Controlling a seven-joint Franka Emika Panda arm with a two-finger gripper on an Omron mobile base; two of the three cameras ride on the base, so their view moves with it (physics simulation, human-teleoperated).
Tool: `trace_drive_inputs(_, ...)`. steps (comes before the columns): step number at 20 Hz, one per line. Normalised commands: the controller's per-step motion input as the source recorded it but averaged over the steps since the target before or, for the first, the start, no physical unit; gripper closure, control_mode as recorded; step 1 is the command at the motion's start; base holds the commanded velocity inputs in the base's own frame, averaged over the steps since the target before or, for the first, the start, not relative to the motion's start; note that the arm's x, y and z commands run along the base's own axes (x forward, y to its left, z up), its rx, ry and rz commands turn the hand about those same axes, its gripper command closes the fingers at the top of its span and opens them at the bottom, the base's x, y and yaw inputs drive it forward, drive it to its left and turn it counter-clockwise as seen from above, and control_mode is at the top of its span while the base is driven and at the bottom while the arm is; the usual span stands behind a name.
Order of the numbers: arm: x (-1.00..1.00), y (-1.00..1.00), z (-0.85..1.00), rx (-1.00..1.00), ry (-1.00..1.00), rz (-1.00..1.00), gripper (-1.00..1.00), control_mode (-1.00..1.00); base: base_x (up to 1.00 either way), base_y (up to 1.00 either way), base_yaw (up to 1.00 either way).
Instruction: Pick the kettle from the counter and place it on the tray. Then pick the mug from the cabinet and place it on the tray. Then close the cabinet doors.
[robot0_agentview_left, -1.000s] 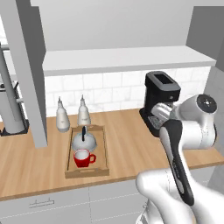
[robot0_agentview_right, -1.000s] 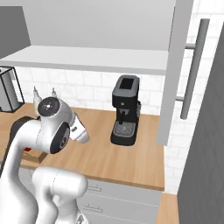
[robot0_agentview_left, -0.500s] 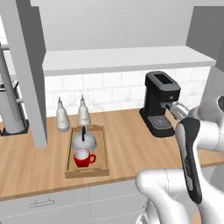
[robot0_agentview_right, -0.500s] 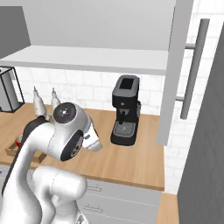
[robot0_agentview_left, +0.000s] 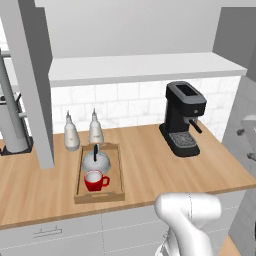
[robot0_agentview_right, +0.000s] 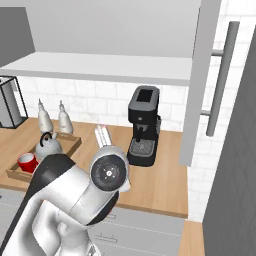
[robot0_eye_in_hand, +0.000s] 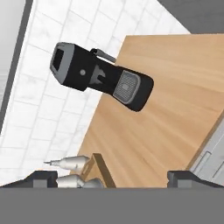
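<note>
Kettle (robot0_agentview_left: 96, 161): silver-grey, black arched handle, upright at the far end of the tray (robot0_agentview_left: 119, 167). Mug (robot0_agentview_left: 94, 181): red, white inside, on the same tray just in front of the kettle, handle to the right. Tray: light wood, on the counter (robot0_agentview_left: 150, 165), left of centre. Two white bottles (robot0_agentview_left: 71, 134): just behind the tray, against the tiled wall. Black coffee machine (robot0_agentview_left: 183, 119): on the counter, well right of the tray. Cabinet door (robot0_agentview_right: 200, 75): swung open, bar handle (robot0_agentview_right: 219, 79) facing right. Gripper (robot0_eye_in_hand: 111, 177): two dark tips wide apart, nothing between them, looking over the counter toward the coffee machine.
</note>
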Motion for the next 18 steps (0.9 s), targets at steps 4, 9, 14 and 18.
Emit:
trace_drive_inputs(4, -0.24, -0.15, 0.34, 0.17, -0.05, 0.02, -1.0, -1.0, 0.0, 0.0, 0.0)
trace_drive_inputs(9, -0.18, -0.19, 0.15, 0.07, 0.0, 0.0, -1.0, -1.0, 0.0, 0.0, 0.0)
trace_drive_inputs(14, -0.49, -0.37, 0.0, 0.13, -0.11, 0.0, -1.0, -1.0, 0.0, 0.0, 0.0)
trace_drive_inputs(18, -0.17, -0.37, 0.0, 0.13, -0.03, 0.0, -1.0, -1.0, 0.0, 0.0, 0.0)
